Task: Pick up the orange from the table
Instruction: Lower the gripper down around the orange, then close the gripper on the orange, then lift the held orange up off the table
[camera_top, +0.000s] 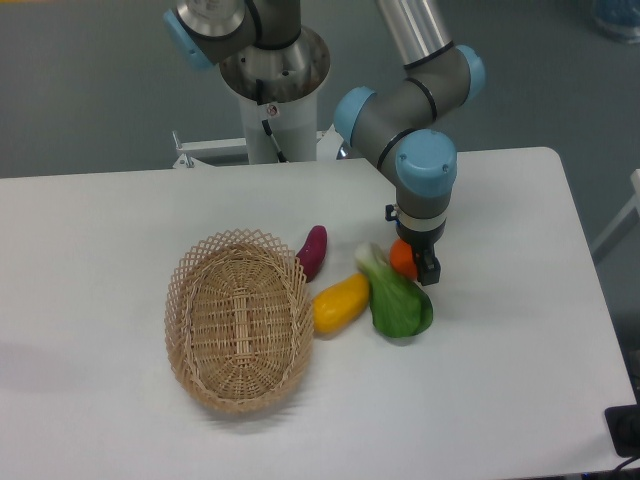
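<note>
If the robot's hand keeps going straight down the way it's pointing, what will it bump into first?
Most likely the orange, which sits right at the hand, mostly hidden behind it. Below that is the white table. Depth is hard to judge from this one view.

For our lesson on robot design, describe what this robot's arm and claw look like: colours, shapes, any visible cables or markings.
The arm is built from grey cylindrical joints with rounded light-blue end caps, linked by a shiny silver tube. It rises from a white pedestal with a black cable running down its front. The wrist ends in a small black claw. No markings are legible.
</note>
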